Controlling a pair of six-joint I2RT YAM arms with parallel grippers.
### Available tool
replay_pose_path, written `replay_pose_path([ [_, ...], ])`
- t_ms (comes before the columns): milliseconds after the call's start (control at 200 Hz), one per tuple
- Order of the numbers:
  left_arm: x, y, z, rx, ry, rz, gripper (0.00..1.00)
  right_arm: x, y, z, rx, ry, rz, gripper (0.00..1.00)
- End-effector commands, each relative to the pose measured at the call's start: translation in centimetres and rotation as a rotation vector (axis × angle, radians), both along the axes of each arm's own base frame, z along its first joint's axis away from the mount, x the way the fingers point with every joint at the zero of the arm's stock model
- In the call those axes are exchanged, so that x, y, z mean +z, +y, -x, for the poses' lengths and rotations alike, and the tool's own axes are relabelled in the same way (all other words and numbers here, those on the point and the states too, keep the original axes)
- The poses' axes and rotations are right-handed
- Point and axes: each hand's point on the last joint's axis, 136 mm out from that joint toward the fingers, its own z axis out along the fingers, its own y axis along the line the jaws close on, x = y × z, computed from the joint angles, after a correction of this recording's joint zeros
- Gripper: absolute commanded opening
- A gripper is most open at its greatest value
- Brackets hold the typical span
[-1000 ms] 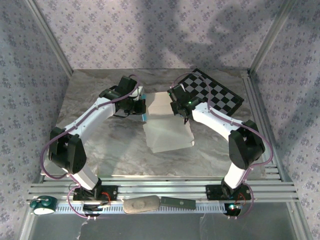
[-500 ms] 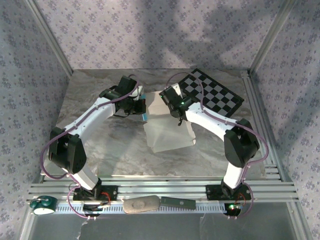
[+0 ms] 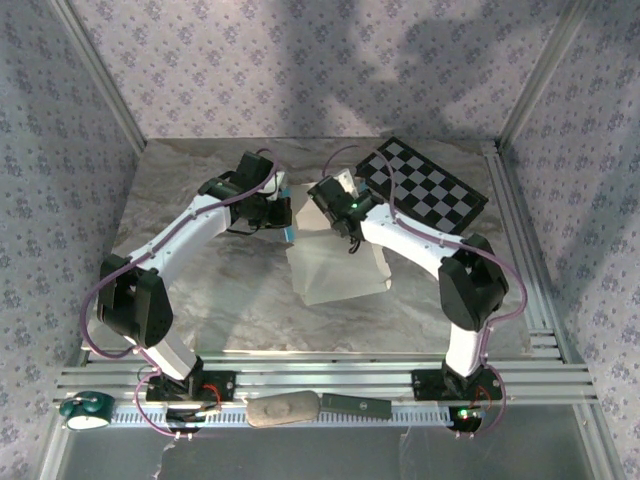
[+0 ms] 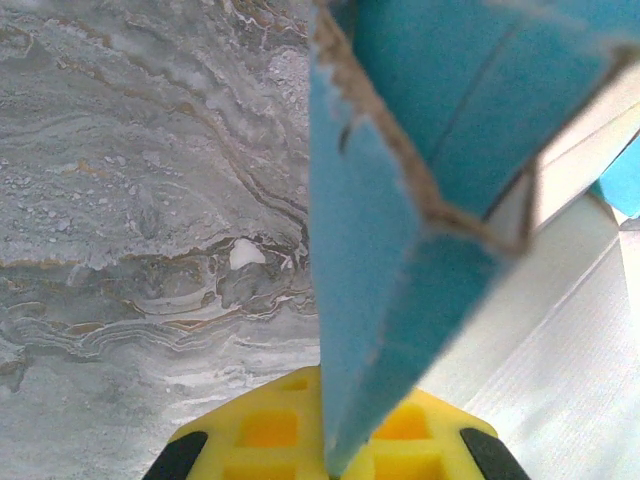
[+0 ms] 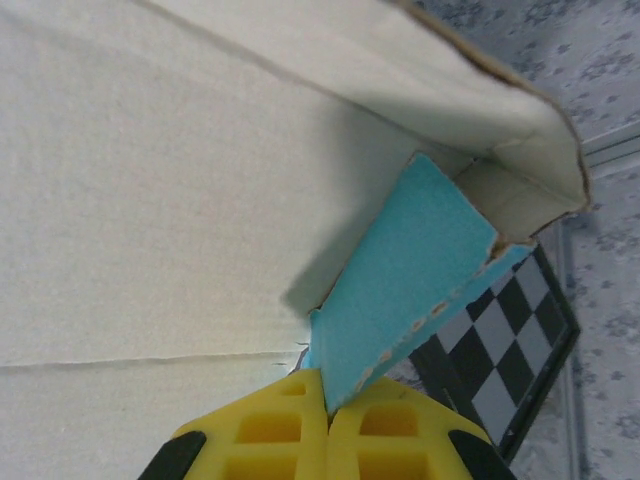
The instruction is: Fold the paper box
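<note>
paper box [image 3: 338, 272] on table [image 3: 200, 290]; checkerboard [image 3: 432, 188] near, far right corner

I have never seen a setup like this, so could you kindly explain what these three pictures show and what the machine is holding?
These are two robot arms, the left arm and the right arm, bolted at the near edge of a marble-patterned table. The wide picture comes from a fixed camera above and behind them. The two close-ups come from a camera on each wrist, looking out past its own yellow grasping part. On the table lies a partly folded paper box, white on one side and turquoise on the other. A black-and-white checkerboard lies at the far right. The left end effector is shut on a turquoise flap of the card. The right end effector is shut on another turquoise flap.
</note>
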Motion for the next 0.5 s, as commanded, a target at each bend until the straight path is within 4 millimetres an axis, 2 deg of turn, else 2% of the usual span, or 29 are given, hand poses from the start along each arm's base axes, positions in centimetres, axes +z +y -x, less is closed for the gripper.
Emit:
replay_pose_path([
  [0,3.1,-2.9,-0.4,-0.073,-0.082,0.128,0.0,0.6,2.3,1.0,0.093,0.043,-0.164,0.04],
  [305,3.4,-3.1,-0.5,-0.074,-0.083,0.143,0.0,0.6,1.5,0.9,0.076,0.059,-0.227,0.21],
  [495,3.3,-3.0,-0.4,-0.074,-0.078,0.14,0.0,1.4,0.9,0.7,0.059,0.055,-0.327,0.28],
])
